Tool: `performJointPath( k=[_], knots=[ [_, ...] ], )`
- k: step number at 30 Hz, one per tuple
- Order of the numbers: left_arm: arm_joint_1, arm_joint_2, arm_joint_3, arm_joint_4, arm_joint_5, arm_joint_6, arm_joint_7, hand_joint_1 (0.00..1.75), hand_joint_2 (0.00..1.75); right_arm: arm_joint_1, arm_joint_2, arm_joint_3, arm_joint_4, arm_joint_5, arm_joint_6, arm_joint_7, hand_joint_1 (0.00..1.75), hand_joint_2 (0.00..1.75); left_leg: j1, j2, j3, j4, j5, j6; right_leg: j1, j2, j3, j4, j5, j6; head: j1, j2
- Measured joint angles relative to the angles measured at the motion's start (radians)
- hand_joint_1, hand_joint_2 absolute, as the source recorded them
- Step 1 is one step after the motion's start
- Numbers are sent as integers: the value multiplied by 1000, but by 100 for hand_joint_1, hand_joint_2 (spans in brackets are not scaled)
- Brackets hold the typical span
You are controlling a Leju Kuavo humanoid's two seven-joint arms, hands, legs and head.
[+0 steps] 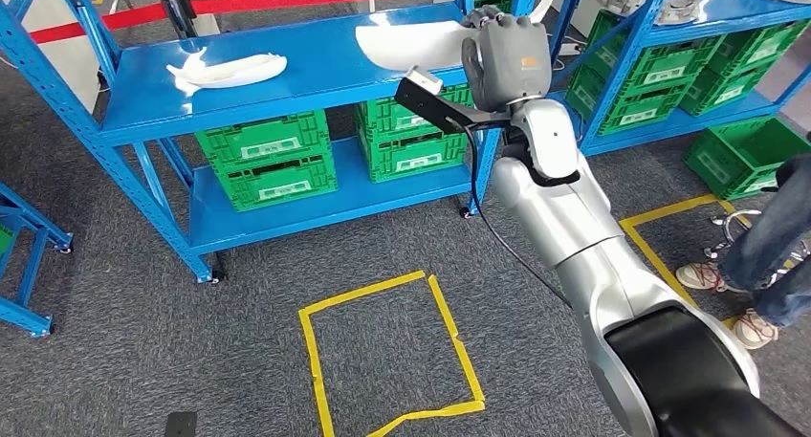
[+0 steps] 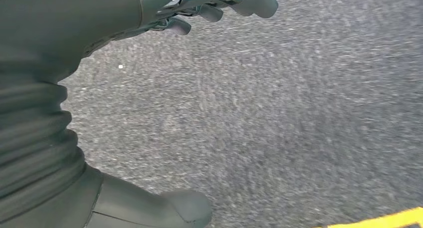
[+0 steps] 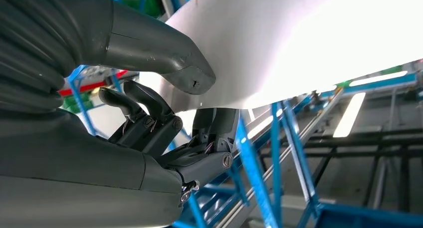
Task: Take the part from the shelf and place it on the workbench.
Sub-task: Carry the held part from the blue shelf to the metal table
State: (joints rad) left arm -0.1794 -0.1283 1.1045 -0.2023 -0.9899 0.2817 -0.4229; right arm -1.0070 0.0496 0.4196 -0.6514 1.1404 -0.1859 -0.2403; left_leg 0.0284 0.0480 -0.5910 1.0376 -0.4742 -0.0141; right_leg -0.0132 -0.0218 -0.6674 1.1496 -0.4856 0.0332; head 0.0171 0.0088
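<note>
A white curved part [image 1: 409, 43] lies at the right end of the blue shelf board [image 1: 316, 83]. My right hand [image 1: 507, 59] grips its right end. In the right wrist view the thumb [image 3: 164, 58] presses one face of the white part [image 3: 279, 43] and the dark fingers [image 3: 144, 113] curl behind the other face. I cannot tell whether the part still rests on the board. A second white part [image 1: 228, 71] lies further left on the same board. My left hand [image 2: 90, 53] hangs over grey carpet, fingers apart, holding nothing.
Green crates [image 1: 268, 158] fill the lower shelf, and more crates [image 1: 660, 83] sit in the rack to the right. A yellow tape square [image 1: 383, 360] marks the carpet. A person's legs and shoes [image 1: 756, 265] stand at the right. Another blue rack [image 1: 24, 255] is at the left.
</note>
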Motion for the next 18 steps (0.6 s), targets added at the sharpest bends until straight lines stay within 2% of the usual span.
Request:
performJointPath(
  k=[2, 3, 5, 6, 8, 10, 11, 12, 13, 15, 16, 17, 18],
  knots=[
    [-12, 3, 0, -1, 4, 0, -3, 0, 175, -29, 1, -2, -2, 5, 11, 1, 175, 175, -5, 13, -2, 3, -1, -12, 5, -24, 45, -93, 23, -11, 0, 0],
    [-17, 5, 0, -1, 6, 1, -3, 0, 175, -42, 2, -2, -3, 7, 17, 1, 175, 175, -8, 20, -2, 2, 0, -19, 9, -25, 49, -106, 21, -19, 0, 0],
    [-24, 8, 0, -2, 8, 7, -3, 0, 175, -59, 3, -3, -4, 8, 33, 1, 175, 175, -6, 31, 0, -2, 0, -32, 10, -9, 46, -111, 26, -36, -3, 0],
    [-27, 9, 0, -2, 9, 11, -3, 0, 175, -67, 5, -3, -5, 8, 40, 1, 175, 175, -4, 23, -3, 4, -7, -38, 9, -2, 46, -114, 29, -43, -4, 0],
    [-28, 14, 0, -2, 6, 18, -2, 0, 175, -86, 12, -3, -5, 7, 50, 0, 175, 175, -2, -10, -32, 71, -52, -44, 6, 12, 46, -119, 36, -58, -9, 0],
    [-26, 21, 0, -1, -1, 24, 5, 0, 175, -96, 18, -3, -5, 6, 55, -1, 175, 175, -4, -36, -88, 201, -113, -44, 9, 29, 45, -119, 37, -64, -17, 0],
    [-24, 26, 0, -1, -4, 27, 10, 0, 175, -97, 19, -4, -5, 4, 56, 0, 175, 175, -6, -41, -112, 253, -128, -42, 11, 38, 45, -118, 37, -65, -19, 0],
    [-21, 30, 0, -1, -6, 30, 16, 0, 175, -96, 18, -4, -5, 1, 55, 0, 175, 175, -7, -43, -123, 273, -124, -40, 13, 48, 45, -117, 37, -65, -20, 0],
    [-18, 34, 0, -1, -8, 32, 21, 0, 175, -95, 17, -5, -5, -2, 53, -1, 175, 175, -8, -45, -116, 256, -102, -37, 14, 58, 45, -116, 37, -65, -21, 0],
    [-12, 41, 0, -2, -10, 36, 25, 0, 175, -94, 14, -9, -9, -9, 49, -4, 175, 175, -9, -65, -62, 133, -35, -28, 14, 77, 44, -112, 36, -64, -22, 0],
    [-9, 43, 0, -2, -10, 37, 26, 0, 175, -93, 13, -11, -13, -11, 47, -6, 175, 175, -8, -80, -32, 72, -14, -24, 15, 86, 42, -110, 37, -62, -22, 0],
    [-7, 46, 0, -2, -9, 39, 26, 0, 175, -92, 11, -12, -16, -12, 46, -8, 175, 175, -9, -92, -12, 29, -5, -21, 15, 95, 38, -109, 38, -57, -22, 0],
    [-5, 49, 0, -2, -8, 40, 26, 0, 175, -90, 9, -14, -20, -14, 45, -11, 175, 175, -10, -99, -4, 11, -7, -19, 14, 103, 33, -109, 41, -51, -23, 0]
  ],
)
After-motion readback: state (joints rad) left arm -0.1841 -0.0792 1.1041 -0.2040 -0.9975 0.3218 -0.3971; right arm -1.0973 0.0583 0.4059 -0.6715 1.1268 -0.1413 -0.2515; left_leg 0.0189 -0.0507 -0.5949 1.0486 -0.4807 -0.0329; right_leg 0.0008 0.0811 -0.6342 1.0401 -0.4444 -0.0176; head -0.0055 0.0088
